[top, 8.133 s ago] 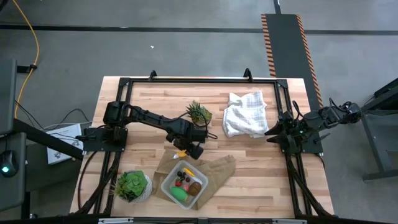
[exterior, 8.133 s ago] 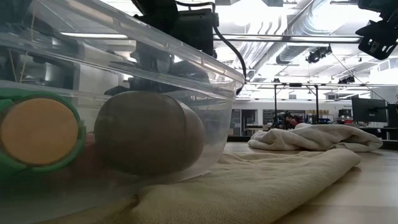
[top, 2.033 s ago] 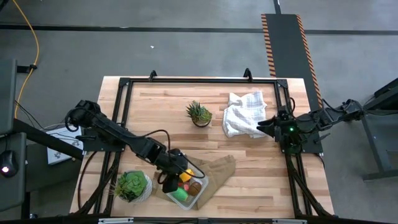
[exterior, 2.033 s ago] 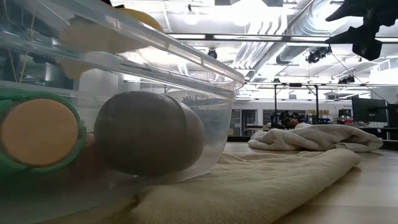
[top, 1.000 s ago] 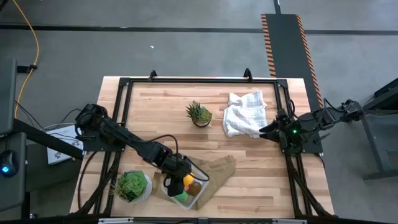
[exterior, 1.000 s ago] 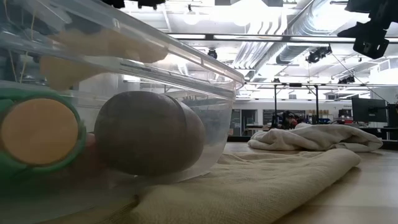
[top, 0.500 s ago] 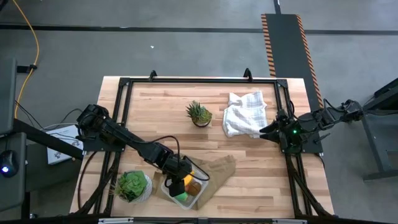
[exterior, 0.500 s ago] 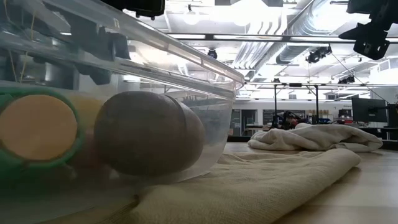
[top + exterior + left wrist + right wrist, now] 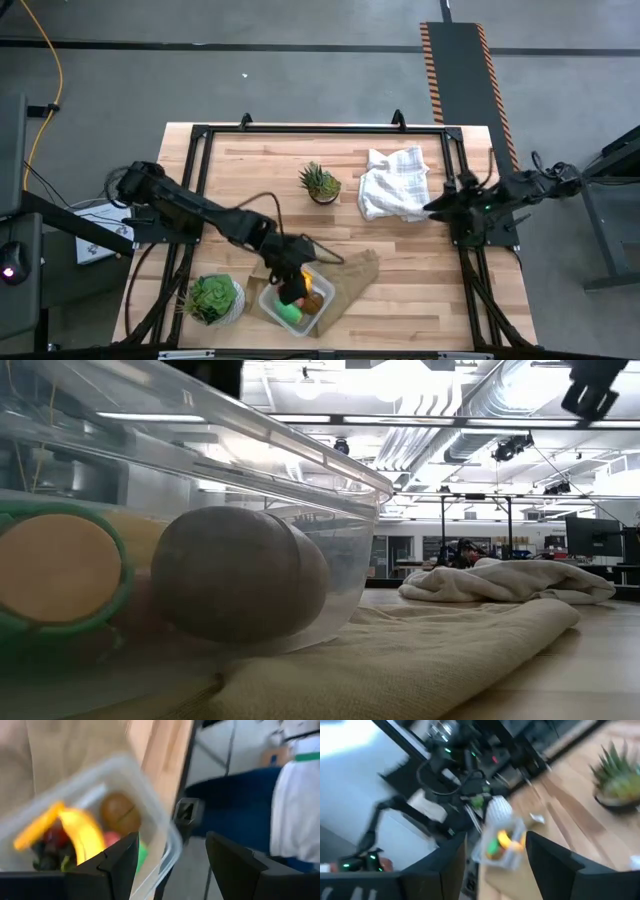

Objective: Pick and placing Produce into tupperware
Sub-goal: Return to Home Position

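The left hand (image 9: 292,288) hangs just above the clear, roughly square plastic tupperware (image 9: 268,303), its two dark fingers (image 9: 118,865) spread wide with nothing between them. The right hand (image 9: 437,207) waits at the counter's right edge beside the crumpled white cloth (image 9: 393,183), its fingers likewise apart and empty.

In the box lie the curved yellow toy banana (image 9: 85,837), the brown oval kiwi (image 9: 240,575), a green oval piece (image 9: 55,570) with a yellow-orange end face, a thin orange piece (image 9: 37,826) and a partly hidden red piece (image 9: 56,839). No produce shows outside it.

These toys look light, hard and smooth. The round ones would likely roll, so a grip across the middle suits best. The box seems thin-walled and apt to slide on the brown cloth beneath it, so its rim is the place to take hold.

The counter (image 9: 250,160) is pale wooden planks in a black frame. It carries a spiky green potted plant (image 9: 320,182) and a leafy green plant (image 9: 212,297) in a white pot. Beyond are a grey floor and a ceiling of lights and ducts.
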You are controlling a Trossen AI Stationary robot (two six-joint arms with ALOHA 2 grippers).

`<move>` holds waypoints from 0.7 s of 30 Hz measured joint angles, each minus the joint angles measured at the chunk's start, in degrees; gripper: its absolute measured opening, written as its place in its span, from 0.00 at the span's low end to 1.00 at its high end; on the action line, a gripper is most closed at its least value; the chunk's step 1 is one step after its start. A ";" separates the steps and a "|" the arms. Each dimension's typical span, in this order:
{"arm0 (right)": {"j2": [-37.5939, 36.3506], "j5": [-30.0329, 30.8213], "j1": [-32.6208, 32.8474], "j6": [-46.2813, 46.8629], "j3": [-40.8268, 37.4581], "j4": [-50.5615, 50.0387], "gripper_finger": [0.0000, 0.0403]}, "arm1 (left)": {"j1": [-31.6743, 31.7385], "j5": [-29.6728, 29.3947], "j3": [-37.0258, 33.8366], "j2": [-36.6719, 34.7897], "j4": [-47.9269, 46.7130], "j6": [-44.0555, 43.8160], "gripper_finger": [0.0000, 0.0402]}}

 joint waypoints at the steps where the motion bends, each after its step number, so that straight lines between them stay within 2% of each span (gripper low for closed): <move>1: -0.94 0.26 0.00 -0.67 0.00 1.23 0.48 | 0.53 -0.86 0.97 -1.01 -0.29 0.83 0.55; 8: -9.08 0.56 0.00 -4.24 0.02 5.27 0.35 | 3.46 -11.63 4.30 -9.63 0.26 6.10 0.55; 10: -10.65 0.23 0.00 -4.99 0.02 6.10 0.29 | 4.85 -11.80 4.09 -11.80 -1.79 6.05 0.55; 13: -12.44 -2.14 0.00 -5.86 0.02 6.51 0.21 | 6.99 -8.17 4.09 -14.14 -3.51 6.06 0.53; 17: -13.12 -5.16 0.00 -6.92 0.00 6.77 0.09 | 8.61 -7.67 4.06 -18.10 -4.57 7.51 0.42; 19: -13.09 -6.88 0.00 -8.29 0.00 6.89 0.03 | 8.87 -9.04 4.06 -20.13 -4.58 8.96 0.34; 21: -13.09 -7.89 0.00 -9.38 0.00 7.59 0.01 | 8.86 -10.11 4.09 -22.21 -4.64 10.11 0.24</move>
